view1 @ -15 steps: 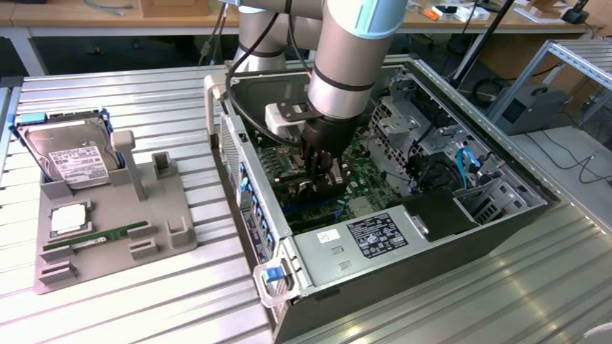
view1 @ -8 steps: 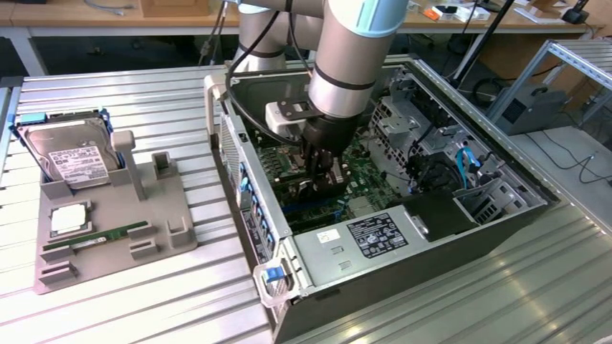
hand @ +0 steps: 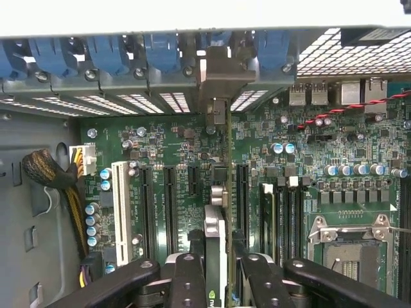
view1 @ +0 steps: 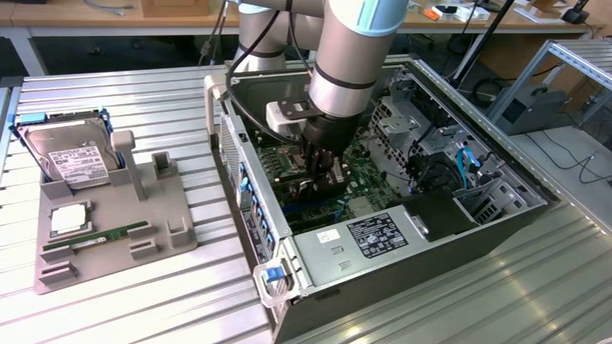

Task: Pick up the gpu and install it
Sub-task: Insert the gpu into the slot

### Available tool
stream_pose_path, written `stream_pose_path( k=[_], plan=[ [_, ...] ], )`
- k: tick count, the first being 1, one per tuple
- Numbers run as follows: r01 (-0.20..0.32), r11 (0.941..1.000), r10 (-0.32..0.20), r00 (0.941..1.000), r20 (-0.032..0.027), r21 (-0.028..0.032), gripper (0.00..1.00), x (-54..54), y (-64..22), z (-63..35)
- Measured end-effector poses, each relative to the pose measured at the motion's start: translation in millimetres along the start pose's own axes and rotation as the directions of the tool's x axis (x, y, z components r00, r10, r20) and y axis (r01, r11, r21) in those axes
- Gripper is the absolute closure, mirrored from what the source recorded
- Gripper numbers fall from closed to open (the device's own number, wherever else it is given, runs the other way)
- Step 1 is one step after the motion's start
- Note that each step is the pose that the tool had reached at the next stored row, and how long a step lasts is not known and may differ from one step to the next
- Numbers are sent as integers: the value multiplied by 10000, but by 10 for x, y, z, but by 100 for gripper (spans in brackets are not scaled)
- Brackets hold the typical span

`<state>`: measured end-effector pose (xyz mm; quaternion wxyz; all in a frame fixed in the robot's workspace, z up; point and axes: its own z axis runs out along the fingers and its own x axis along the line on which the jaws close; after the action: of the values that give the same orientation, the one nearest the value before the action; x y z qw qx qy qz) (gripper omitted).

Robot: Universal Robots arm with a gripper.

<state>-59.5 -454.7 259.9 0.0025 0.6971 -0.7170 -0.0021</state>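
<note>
The gpu (hand: 221,192) is seen edge-on in the wrist view, held upright between the jaws of the gripper (hand: 217,269) – the jaws are closed down snug on the card's top edge, one finger on each side. In the exterior view the gripper (view1: 320,172) is sunk deep inside the open pc case (view1: 497,154), right over the motherboard (hand: 308,160), so the card is already down at slot level. Its silvery metal bracket (hand: 215,80) is up against the rear slot openings (hand: 148,99) of the case.

Whether the bottom edge is actually seated in the expansion slot (hand: 241,192) can't be told from here, it's hidden behind the card itself. That's where trouble is likely – if the card is a bit off the slot line and gets pushed down, the contacts could be jammed against the slot wall or the board could be flexed. The bracket could also be snagged on the rear frame if its tongue isn't lined up, which would tilt the whole card. A thin edge grip like this could be slipped by any sideways force, too.

The hard drive (view1: 72,161) and the memory stick (view1: 96,238) are left on the grey fixture (view1: 168,247) out on the counter (view1: 115,86), well apart from the case
</note>
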Motion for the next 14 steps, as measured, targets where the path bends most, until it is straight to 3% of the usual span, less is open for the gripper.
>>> stream_pose_path(
  k=[4, 14],
  plan=[
    [-2, 10000, 2, 10000, -3, -27, 73, 2, -23, 26],
    [0, 10000, 0, 10000, 1, -26, 73, 17, -26, 33]
  ],
)
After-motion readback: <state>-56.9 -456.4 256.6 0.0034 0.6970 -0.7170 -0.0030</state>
